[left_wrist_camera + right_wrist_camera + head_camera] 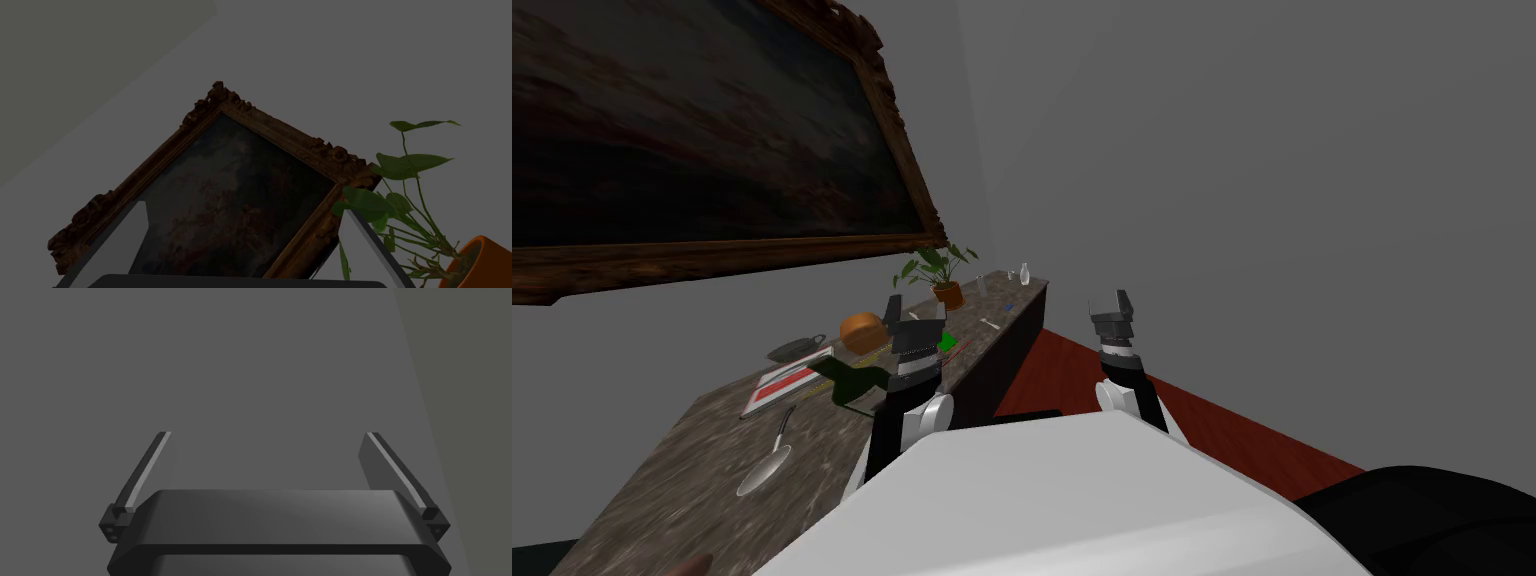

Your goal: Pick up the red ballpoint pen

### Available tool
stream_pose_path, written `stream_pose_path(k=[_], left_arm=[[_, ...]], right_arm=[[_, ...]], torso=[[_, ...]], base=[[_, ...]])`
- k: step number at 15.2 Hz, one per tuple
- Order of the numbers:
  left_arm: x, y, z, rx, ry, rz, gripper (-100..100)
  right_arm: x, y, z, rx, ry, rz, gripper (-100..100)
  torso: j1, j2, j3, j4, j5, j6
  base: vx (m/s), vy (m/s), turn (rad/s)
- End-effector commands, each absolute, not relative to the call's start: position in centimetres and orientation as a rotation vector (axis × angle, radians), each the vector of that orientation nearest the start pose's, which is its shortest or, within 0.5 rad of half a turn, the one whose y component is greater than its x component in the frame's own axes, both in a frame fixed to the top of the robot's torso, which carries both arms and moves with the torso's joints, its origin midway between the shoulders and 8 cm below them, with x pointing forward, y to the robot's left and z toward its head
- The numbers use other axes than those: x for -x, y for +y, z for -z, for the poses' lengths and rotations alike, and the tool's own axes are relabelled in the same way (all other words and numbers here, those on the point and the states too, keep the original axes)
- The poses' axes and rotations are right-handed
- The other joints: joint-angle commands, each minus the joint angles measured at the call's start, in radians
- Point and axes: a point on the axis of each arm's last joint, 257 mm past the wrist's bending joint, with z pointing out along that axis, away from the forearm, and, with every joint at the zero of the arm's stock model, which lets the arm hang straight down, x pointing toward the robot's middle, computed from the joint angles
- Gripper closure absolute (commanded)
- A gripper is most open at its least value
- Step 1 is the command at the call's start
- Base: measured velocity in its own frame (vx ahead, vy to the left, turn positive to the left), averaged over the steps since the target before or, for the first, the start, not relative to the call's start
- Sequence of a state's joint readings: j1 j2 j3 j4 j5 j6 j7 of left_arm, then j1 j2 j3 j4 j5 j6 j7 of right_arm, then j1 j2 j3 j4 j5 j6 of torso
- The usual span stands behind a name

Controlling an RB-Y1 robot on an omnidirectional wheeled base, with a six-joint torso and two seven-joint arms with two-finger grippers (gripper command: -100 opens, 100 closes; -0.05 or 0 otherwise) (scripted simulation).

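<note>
The red pen [958, 349] lies on the bench [692, 450], just beside the left gripper [894, 306] and a green thing [948, 341]. That hand's camera looks up at a potted plant [407, 162] and a picture frame [280, 131], its fingers [131, 235] wide apart. The right gripper [1117, 302] hangs over the red floor [1212, 420], its fingers [150, 463] wide and holding nothing.

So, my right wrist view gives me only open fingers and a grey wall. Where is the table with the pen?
Observer: The table is on your left side; the right gripper hangs off its edge, over the red floor.
Operator: And the left gripper?
Observer: The left gripper is above the table, open, facing a painting.
Operator: Do you see the pen?
Observer: A thin red line, probably the pen, lies on the table close beside the left gripper, near a green thing.
</note>
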State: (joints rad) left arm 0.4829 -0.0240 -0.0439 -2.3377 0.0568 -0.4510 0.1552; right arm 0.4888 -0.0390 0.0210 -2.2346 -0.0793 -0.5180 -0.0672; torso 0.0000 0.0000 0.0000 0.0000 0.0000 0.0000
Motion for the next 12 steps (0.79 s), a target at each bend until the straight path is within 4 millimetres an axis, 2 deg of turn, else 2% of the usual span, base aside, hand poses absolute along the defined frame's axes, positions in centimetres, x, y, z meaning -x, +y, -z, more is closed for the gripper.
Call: stream_pose_path(k=[1,7,8,9,10,11,12], left_arm=[[-34.6,26.9,-4.1,0.747,0.540,1.545,-100],[-35.9,26.8,-2.0,0.779,0.657,1.556,-100],[-36.5,27.0,-1.0,0.803,0.700,1.558,-100],[-36.5,27.0,-1.0,0.803,0.701,1.558,-100],[-37.2,27.3,0.2,0.835,0.744,1.558,-100],[-37.2,27.3,0.2,0.833,0.746,1.558,-100],[-37.8,27.8,1.5,0.874,0.787,1.557,-100]], right_arm=[[-35.1,-27.9,-1.1,-0.725,0.588,-1.434,0],[-35.1,-27.9,-1.1,-0.725,0.588,-1.434,0],[-35.1,-27.9,-1.1,-0.725,0.588,-1.434,0],[-35.1,-27.9,-1.1,-0.725,0.588,-1.434,0],[-35.1,-27.9,-1.1,-0.725,0.588,-1.434,0],[-35.1,-27.9,-1.1,-0.725,0.588,-1.434,0],[-35.1,-27.9,-1.1,-0.725,0.588,-1.434,0]], torso=[[0.000,0.000,0.000,0.000,0.000,0.000],[-0.001,-0.001,0.000,0.000,0.000,0.000],[-0.001,-0.001,-0.001,0.000,0.000,0.000],[-0.001,-0.001,-0.001,0.000,0.000,0.000],[-0.001,-0.001,-0.001,0.000,0.000,0.000],[-0.002,-0.001,-0.001,0.000,0.000,0.000],[-0.002,-0.001,-0.001,0.000,0.000,0.000]], base=[[0.002,-0.006,-0.010],[0.011,-0.018,-0.018],[0.013,-0.024,-0.025],[0.014,-0.024,-0.021],[0.014,-0.029,-0.030],[0.014,-0.030,-0.026],[0.014,-0.032,-0.034]])
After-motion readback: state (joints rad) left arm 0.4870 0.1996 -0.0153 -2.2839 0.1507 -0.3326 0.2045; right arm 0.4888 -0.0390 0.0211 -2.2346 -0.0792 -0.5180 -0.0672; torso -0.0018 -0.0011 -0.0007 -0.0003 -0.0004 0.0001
